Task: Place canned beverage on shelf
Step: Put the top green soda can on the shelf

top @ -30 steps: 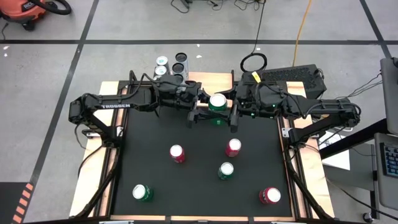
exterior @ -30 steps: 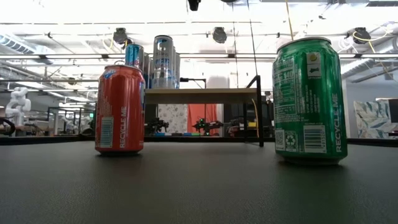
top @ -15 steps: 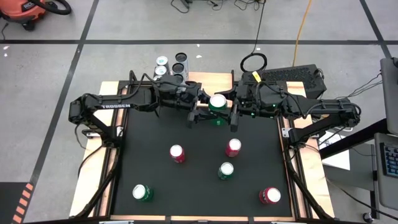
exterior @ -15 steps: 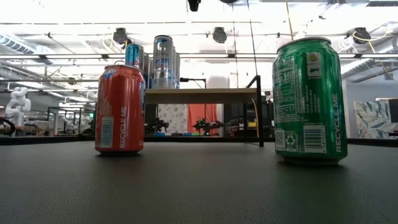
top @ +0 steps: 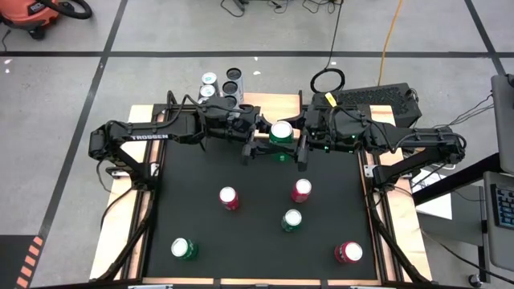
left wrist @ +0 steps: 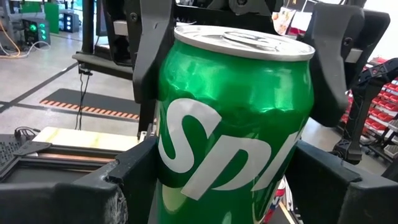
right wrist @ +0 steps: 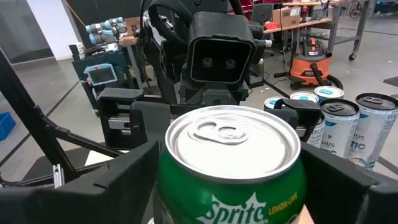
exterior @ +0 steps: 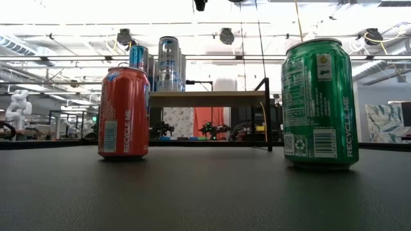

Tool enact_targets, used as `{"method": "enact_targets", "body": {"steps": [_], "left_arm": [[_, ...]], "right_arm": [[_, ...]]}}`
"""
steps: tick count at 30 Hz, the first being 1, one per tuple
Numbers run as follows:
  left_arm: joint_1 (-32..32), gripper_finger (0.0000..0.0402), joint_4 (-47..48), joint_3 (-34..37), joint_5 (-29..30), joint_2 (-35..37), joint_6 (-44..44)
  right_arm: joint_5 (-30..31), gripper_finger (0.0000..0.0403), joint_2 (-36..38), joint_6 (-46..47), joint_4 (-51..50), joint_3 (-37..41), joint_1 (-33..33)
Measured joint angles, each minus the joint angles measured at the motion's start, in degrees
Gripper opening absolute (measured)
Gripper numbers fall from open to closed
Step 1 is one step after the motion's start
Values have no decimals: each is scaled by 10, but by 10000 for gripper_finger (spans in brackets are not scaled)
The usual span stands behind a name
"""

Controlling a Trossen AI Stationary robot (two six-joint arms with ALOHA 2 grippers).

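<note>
From the left, my left gripper [top: 259, 143] has its jaws around the green Sprite can [top: 280, 133], and the right gripper [top: 301, 147] clasps it from the opposite side. The can sits between them above the mat, in front of the shelf [top: 265, 148] at the desk's [top: 193, 209] far edge. I'd free one side first, keeping the can upright.

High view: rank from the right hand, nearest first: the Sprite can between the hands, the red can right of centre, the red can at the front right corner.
1. Sprite can: held between the right hand and the left hand, above the mat.
2. Red can right of centre: mid-table.
3. Red corner can: front right, farthest.
</note>
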State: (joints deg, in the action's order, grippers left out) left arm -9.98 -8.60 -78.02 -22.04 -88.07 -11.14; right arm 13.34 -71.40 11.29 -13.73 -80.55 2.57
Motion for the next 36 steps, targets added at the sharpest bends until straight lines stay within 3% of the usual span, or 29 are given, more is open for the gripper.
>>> {"method": "enact_targets", "body": {"steps": [9, 18, 28, 36], "left_arm": [[0, 286, 1, 0, 0, 0, 0], [0, 287, 1, 0, 0, 0, -5], [0, 344, 15, -2, 14, 3, -36], [-5, 351, 36, -2, 40, 36, -34]], "right_arm": [[1, 276, 0, 0, -1, 0, 0], [2, 279, 0, 0, -1, 0, 0], [1, 278, 7, 0, -3, 1, -12], [2, 278, 26, -1, -1, 2, -30]]}}
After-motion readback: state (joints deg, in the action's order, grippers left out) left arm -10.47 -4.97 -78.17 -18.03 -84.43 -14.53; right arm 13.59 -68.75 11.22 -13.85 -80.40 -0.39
